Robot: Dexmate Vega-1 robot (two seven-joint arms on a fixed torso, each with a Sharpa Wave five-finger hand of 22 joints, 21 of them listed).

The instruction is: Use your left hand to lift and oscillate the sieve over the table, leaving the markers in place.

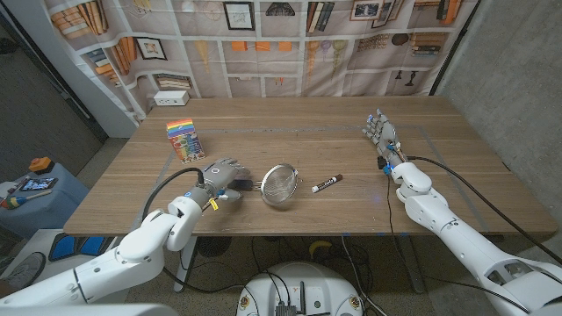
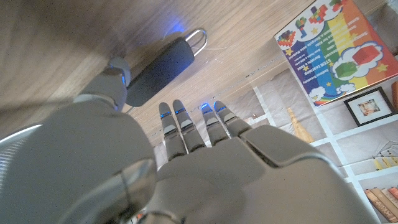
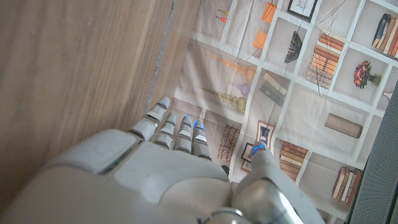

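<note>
Nearest to me in the head view is my left hand (image 1: pixel 221 177), just beside the dark handle (image 1: pixel 247 184) of the sieve (image 1: pixel 280 185), which sits on the table (image 1: pixel 290 123) toward its near edge. From the left wrist view the fingers (image 2: pixel 186 130) reach out straight and together while the handle (image 2: pixel 158 70) lies apart from them near the thumb, so I read that hand as released, holding nothing. A black marker (image 1: pixel 327 183) lies just beside the sieve's bowl on its right, and a colourful box (image 1: pixel 184 140) stands farther back on the left. My right hand (image 1: pixel 380 133) stands well apart at the far right, fingers extended and empty. I judge the grasp is not yet made, so the risks are ahead of me. If I close on the handle off-centre, the round bowl could swing or tip as it leaves the table and knock the marker out of place. A loose grip would let the sieve twist or slip once I begin shaking it. Wide strokes made low over the table could also sweep the marker, so I would want clear height first. The handle lies low against the wood, and fingers scraping under it might push the sieve into the marker before I have it.
</note>
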